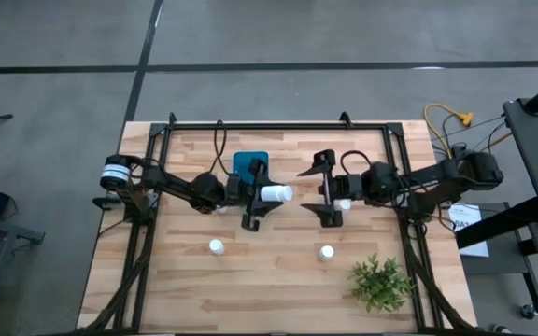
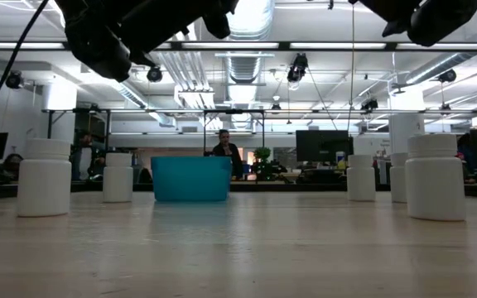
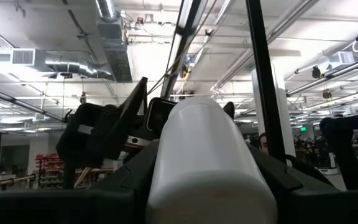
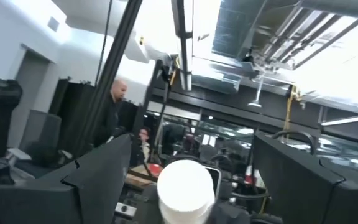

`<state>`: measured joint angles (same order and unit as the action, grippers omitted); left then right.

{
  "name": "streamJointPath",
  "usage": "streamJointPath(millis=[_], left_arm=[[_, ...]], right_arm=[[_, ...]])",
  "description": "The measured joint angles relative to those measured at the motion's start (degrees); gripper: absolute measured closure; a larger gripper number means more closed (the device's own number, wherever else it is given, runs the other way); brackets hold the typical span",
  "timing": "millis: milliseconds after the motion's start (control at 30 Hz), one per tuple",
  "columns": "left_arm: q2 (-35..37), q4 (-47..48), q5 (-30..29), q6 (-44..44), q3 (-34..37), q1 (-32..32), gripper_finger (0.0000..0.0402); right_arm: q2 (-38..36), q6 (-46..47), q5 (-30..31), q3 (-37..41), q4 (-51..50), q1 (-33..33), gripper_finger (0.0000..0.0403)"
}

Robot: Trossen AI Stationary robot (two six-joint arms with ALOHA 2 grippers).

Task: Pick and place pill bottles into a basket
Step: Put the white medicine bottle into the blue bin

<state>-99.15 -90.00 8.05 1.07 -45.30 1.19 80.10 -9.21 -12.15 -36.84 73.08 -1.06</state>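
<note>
The left end effector [image 1: 261,194] is clamped on a pill bottle [image 1: 276,193], holding it sideways in the air just beside the blue basket [image 1: 247,163], cap pointing toward the other arm. Facing it, the right end effector [image 1: 322,189] hangs with its fingers spread wide and nothing between them. From what I can see, the basket has no bottles in it yet, though part of it is hidden under the left arm. Five more bottles stand on the worktop [image 1: 278,280]: two near the front [image 1: 216,247] [image 1: 326,252], the others partly hidden under the arms. I'd say the job has barely started, with the first bottle lifted and not yet dropped in.
</note>
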Motion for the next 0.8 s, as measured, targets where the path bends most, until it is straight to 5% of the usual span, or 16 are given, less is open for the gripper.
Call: streamJointPath(millis=[367,800], left_arm=[[0.0,0.0,0.7,0.1,-0.5,0.0,0.0243],[0.0,0.0,2.1,1.5,-0.7,0.1,0.0243]], right_arm=[[9.3,1.3,-1.0,-3.4,7.4,0.1,0.0076],[11.4,2.0,-1.4,-5.2,7.0,0.5,0.0092]])
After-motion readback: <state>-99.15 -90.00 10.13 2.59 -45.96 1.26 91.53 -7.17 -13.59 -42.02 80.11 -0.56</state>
